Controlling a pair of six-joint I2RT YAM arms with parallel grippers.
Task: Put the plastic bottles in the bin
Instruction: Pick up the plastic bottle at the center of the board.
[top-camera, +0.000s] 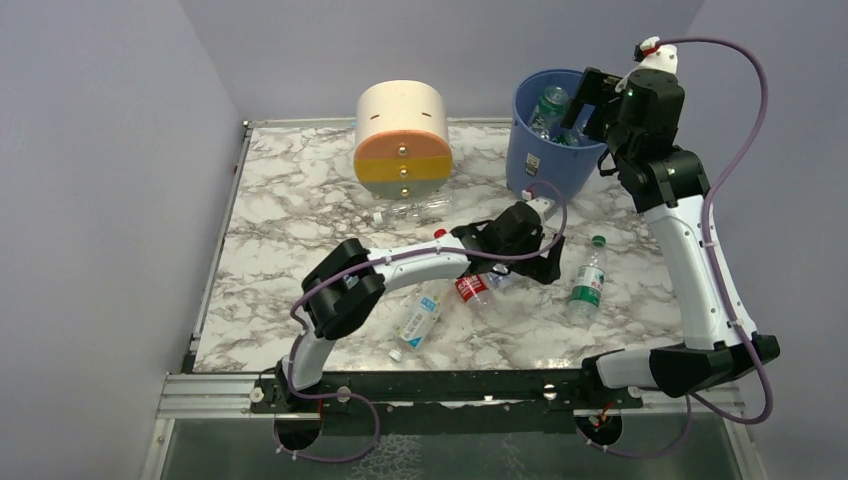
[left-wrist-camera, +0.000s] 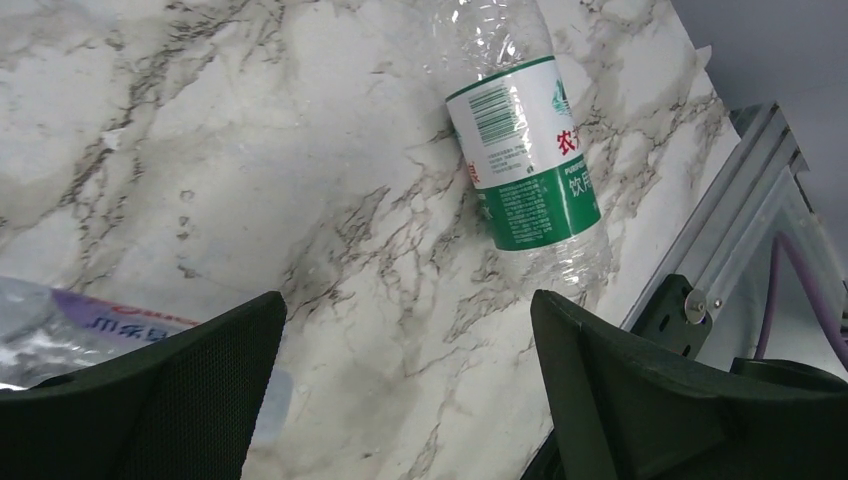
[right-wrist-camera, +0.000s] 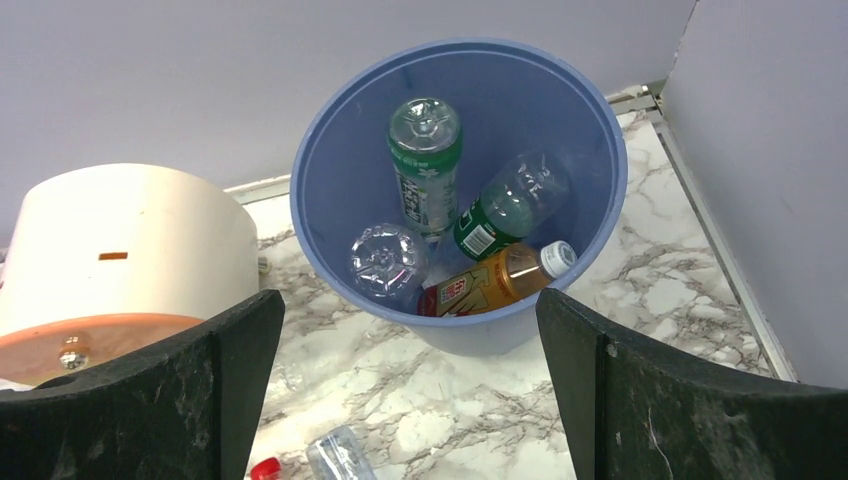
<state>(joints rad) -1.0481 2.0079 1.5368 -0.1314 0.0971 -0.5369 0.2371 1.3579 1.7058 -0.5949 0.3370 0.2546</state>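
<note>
The blue bin (top-camera: 560, 170) stands at the back right of the table. Inside the bin (right-wrist-camera: 330, 150) lie several plastic bottles: a green one (right-wrist-camera: 425, 165), a green-labelled one (right-wrist-camera: 500, 210), a clear one (right-wrist-camera: 388, 260) and an amber one (right-wrist-camera: 495, 280). My right gripper (top-camera: 588, 105) hovers open and empty above its near rim (right-wrist-camera: 410, 350). My left gripper (top-camera: 535, 262) is open low over the table (left-wrist-camera: 410, 340), with nothing between its fingers. A green-labelled bottle (left-wrist-camera: 525, 150) lies ahead of it (top-camera: 588, 283). A red-labelled bottle (top-camera: 470, 288) lies beside it.
A cream-and-orange round drawer unit (top-camera: 403, 137) stands left of the bin. More bottles lie on the marble table: a clear one (top-camera: 415, 210) before the drawers and a blue-and-white one (top-camera: 417, 322) near the front. Walls close in at the back and right.
</note>
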